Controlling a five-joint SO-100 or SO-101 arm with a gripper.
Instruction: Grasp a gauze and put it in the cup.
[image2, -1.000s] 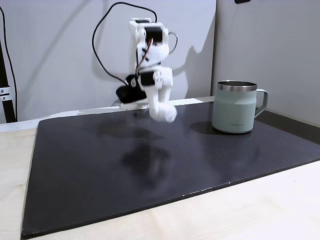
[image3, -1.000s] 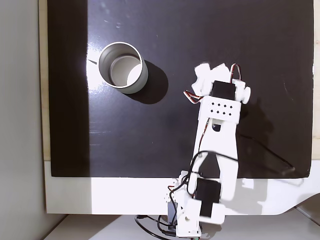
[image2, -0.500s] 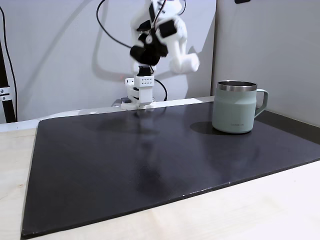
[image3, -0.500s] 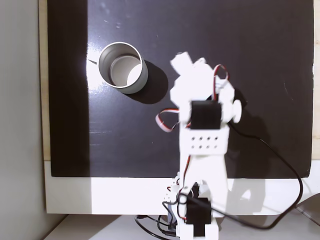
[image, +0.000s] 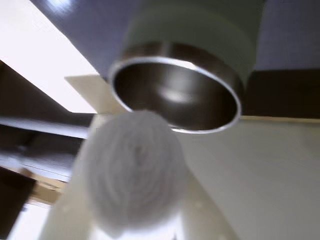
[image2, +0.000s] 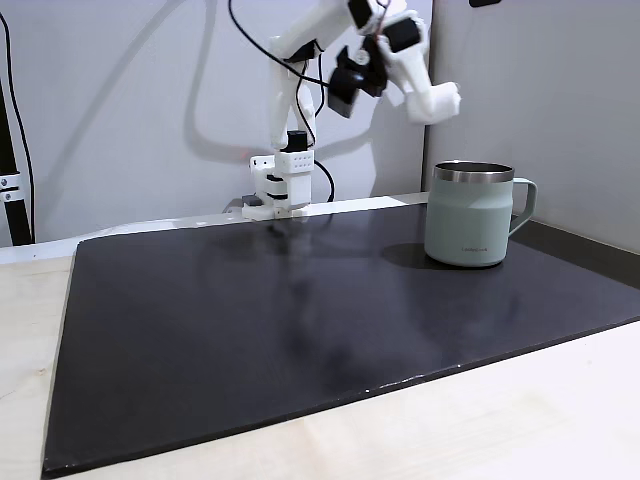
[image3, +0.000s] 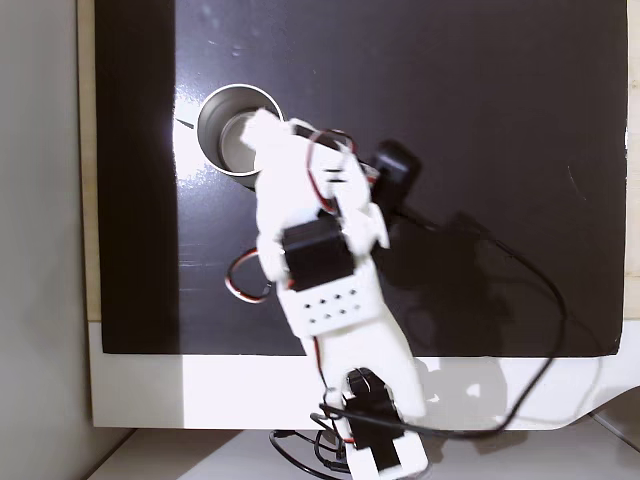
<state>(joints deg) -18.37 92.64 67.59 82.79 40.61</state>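
Transport step: gauze carried toward the cup, release not yet due.

Gauze (image: 134, 172) sits clamped in the end effector (image2: 440, 101), low and left of centre in the wrist view (blurred, so the finger gap cannot be read closely). In a fixed view the end effector is raised in the upper middle of the frame, up and left of the cup (image2: 472, 215), which stands on the dark mat (image2: 300, 320) over the tabletop (image2: 560, 400). In another fixed view the tip overlaps the cup's rim (image3: 215, 100) at upper left. Next move, as judged: centre over the opening, lower, then open.
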